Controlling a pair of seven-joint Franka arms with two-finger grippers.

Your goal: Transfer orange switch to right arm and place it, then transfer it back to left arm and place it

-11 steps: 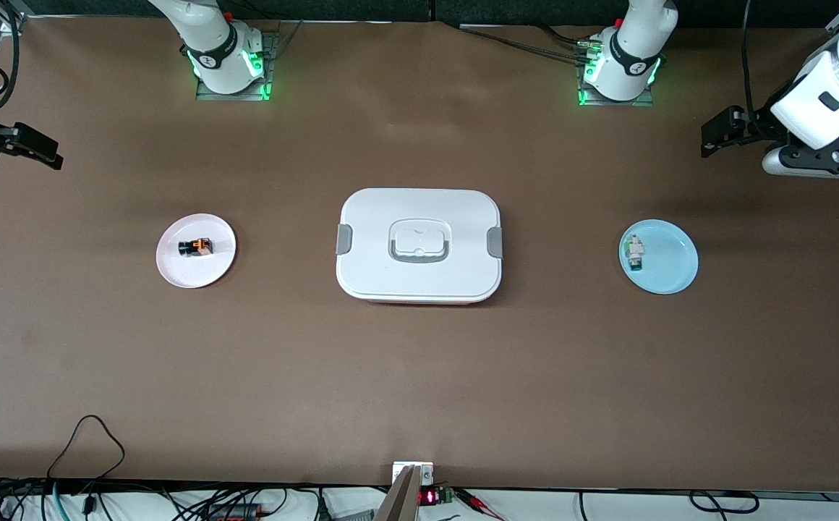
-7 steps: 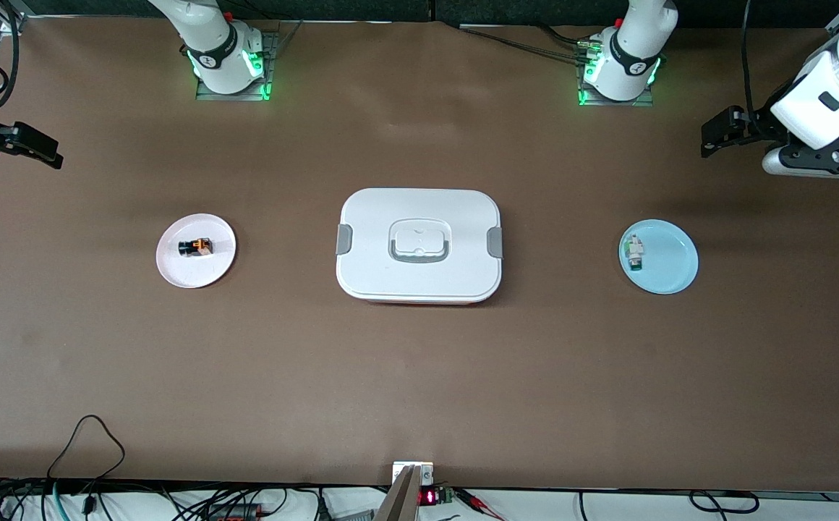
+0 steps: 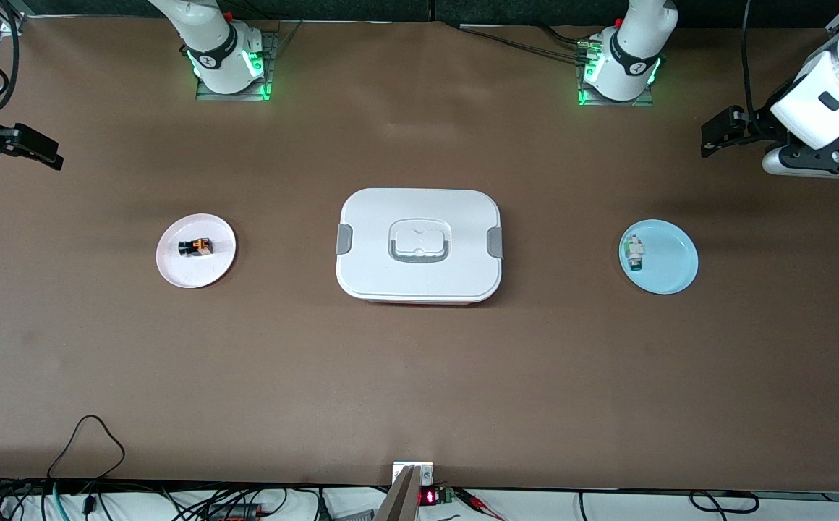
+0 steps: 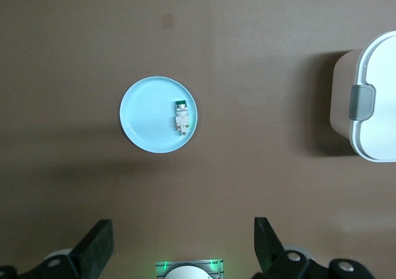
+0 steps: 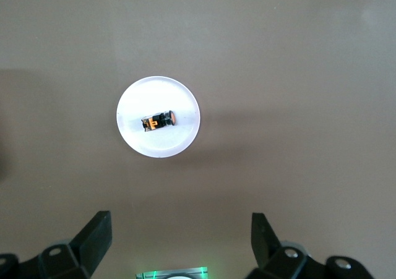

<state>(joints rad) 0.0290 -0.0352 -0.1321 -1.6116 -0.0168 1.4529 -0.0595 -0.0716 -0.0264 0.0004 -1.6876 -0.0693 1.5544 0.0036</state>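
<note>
The orange switch (image 3: 195,247), small and black with orange marks, lies on a pale pink plate (image 3: 211,271) toward the right arm's end of the table. It also shows in the right wrist view (image 5: 158,121), on its plate (image 5: 179,99). The white box (image 3: 419,275) sits at the table's middle, and its end shows in the left wrist view (image 4: 371,137). My right gripper (image 3: 25,145) (image 5: 179,242) hangs open and empty, high over the table's end by the pink plate. My left gripper (image 3: 723,130) (image 4: 180,248) hangs open and empty, high over the other end.
A light blue plate (image 3: 673,264) (image 4: 145,118) toward the left arm's end holds a small white-and-green component (image 3: 634,253) (image 4: 181,116). Both arm bases stand along the table's edge farthest from the front camera. Cables lie past the nearest edge.
</note>
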